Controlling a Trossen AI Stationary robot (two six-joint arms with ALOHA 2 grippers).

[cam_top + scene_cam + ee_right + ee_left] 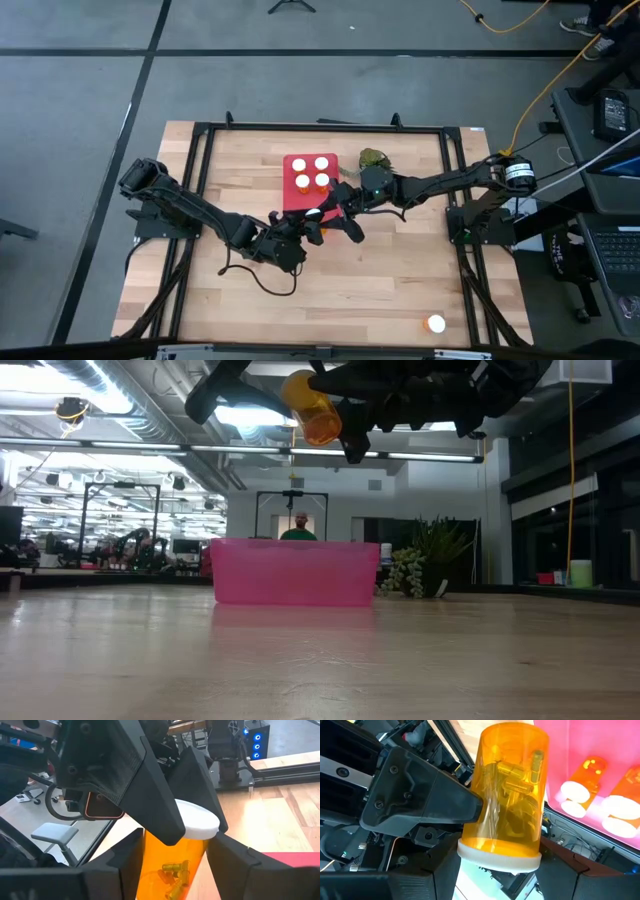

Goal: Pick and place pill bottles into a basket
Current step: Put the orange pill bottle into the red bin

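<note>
One orange pill bottle (312,407) with a white cap is held high above the table, just in front of the basket's near edge. Both grippers meet at it: my left gripper (310,222) from the left-near side, my right gripper (338,207) from the right. The basket (292,196), a red-pink tray, stands at the table's middle far side and holds several upright bottles (311,172), white caps up. Another bottle (435,323) stands alone near the table's front right corner. My left gripper is shut on the bottle's white cap (202,822), pinched between its two fingers (155,805). The bottle is clear of the table and tilted. My right gripper has the bottle's orange body (175,860) between its two fingers, one on each side. One finger (445,802) lies against the body's side (487,805); the other is on the opposite side. The fingers lie across the bottle.
A small green plant (373,157) stands just right of the basket's far corner. A black frame (200,130) runs around the wooden table. The table's near half is bare wood apart from the lone bottle.
</note>
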